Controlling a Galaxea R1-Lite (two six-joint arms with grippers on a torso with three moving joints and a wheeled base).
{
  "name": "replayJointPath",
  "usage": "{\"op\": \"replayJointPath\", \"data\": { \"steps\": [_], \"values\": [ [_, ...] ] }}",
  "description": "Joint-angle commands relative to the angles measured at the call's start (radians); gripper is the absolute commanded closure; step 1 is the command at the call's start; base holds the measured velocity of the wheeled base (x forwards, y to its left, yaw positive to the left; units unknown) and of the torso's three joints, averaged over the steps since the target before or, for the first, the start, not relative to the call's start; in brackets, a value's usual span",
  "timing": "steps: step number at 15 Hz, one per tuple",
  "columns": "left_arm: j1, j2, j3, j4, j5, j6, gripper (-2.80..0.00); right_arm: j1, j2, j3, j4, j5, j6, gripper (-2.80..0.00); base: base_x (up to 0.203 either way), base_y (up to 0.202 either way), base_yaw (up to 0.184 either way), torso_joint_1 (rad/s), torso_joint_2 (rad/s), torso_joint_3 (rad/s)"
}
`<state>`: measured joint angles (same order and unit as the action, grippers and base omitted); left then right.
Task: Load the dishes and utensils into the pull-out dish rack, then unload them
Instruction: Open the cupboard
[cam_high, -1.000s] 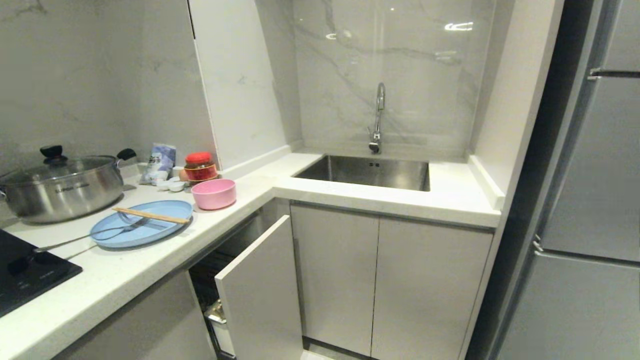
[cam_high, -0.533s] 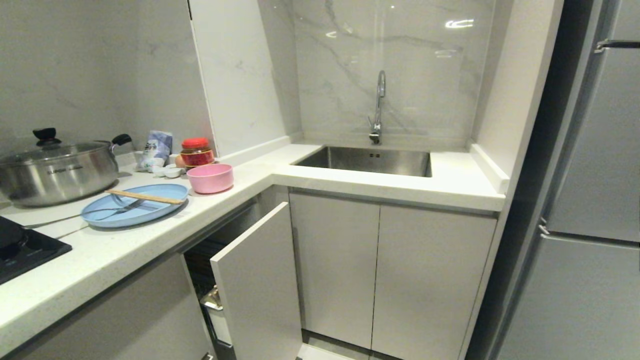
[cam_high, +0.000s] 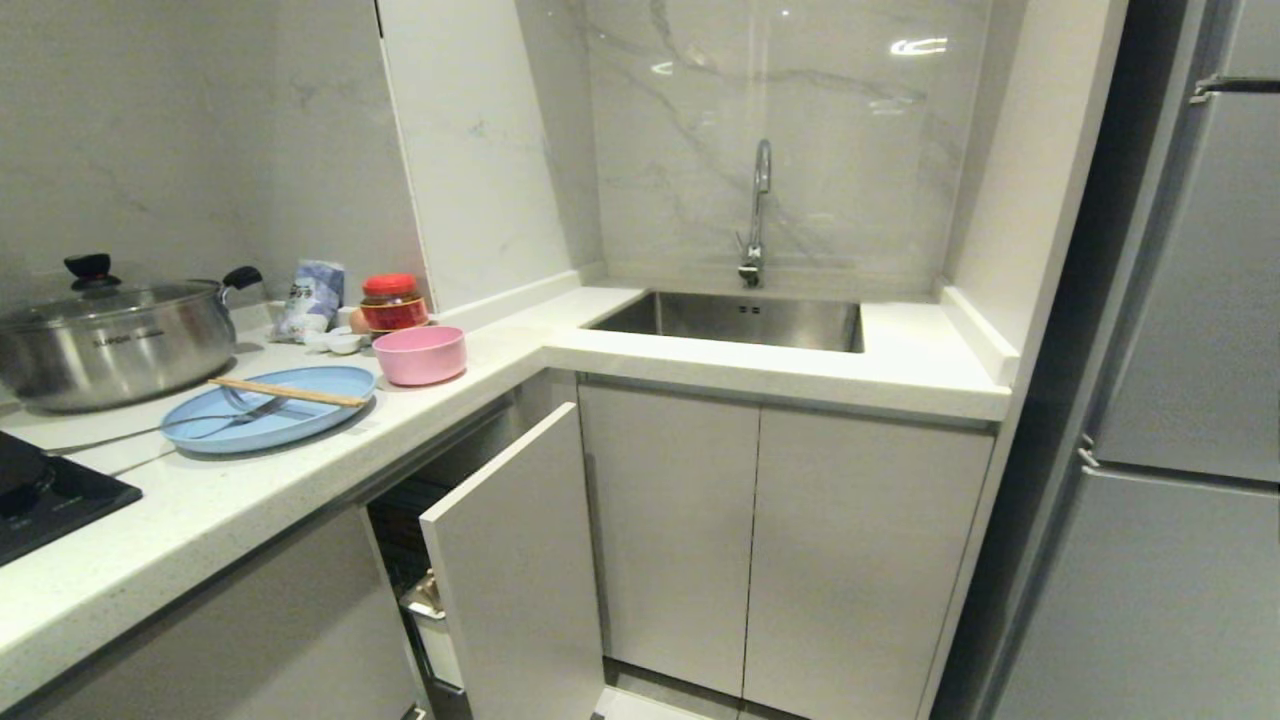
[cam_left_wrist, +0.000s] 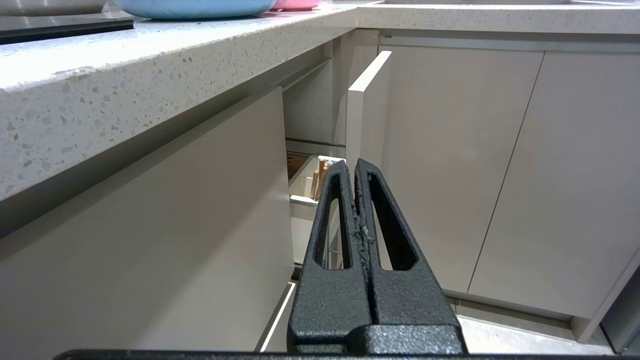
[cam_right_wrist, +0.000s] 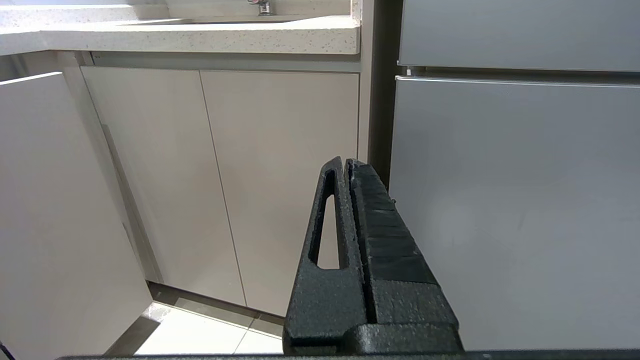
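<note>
A light-blue plate lies on the left counter with the chopsticks across its rim and the fork resting in it. The pink bowl sits just right of the plate. Below the counter the pull-out dish rack stands partly drawn out, its white panel front angled into the aisle and a bit of its chrome frame showing. Neither gripper is in the head view. My left gripper is shut and empty, low in front of the rack's panel. My right gripper is shut and empty, before the sink cabinet.
A lidded steel pot, a red-lidded jar, a packet and small white saucers crowd the back of the counter. A black cooktop is at the left, the sink with its faucet ahead, a grey fridge on the right.
The whole head view has shifted: the camera has sunk, so counter and sink sit higher in the picture. The dishes, utensils and rack have not moved.
</note>
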<state>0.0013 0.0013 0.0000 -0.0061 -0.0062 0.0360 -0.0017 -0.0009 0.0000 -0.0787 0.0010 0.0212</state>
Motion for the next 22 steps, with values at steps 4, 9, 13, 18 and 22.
{"op": "replayJointPath", "data": {
  "steps": [4, 9, 13, 18, 22],
  "values": [
    [0.000, 0.000, 0.005, 0.000, 0.001, 0.000, 0.00, 0.000, -0.001, 0.026, -0.001, 0.001, 0.000, 0.00, 0.000, 0.000, 0.000, 0.000, 0.00, 0.000],
    [0.000, 0.000, 0.005, 0.000, 0.000, 0.000, 0.00, 0.000, -0.001, 0.026, 0.000, 0.001, 0.000, 0.00, 0.000, 0.000, 0.000, 0.000, 0.00, 0.000],
    [0.000, 0.000, 0.005, 0.000, -0.001, 0.005, 0.00, 0.000, -0.001, 0.026, -0.001, 0.001, 0.000, 0.00, 0.000, 0.000, 0.000, 0.000, 0.00, 0.000],
    [0.000, 0.000, -0.020, 0.000, -0.006, 0.005, 0.00, 0.000, -0.001, 0.026, -0.001, 0.001, 0.000, 0.00, 0.000, 0.000, 0.000, 0.000, 0.00, 0.000],
    [0.000, 0.000, -0.184, 0.016, -0.007, 0.010, 0.00, 0.000, -0.001, 0.026, -0.001, 0.001, 0.000, 0.00, 0.000, 0.000, 0.000, 0.000, 0.00, 0.000]
  ]
}}
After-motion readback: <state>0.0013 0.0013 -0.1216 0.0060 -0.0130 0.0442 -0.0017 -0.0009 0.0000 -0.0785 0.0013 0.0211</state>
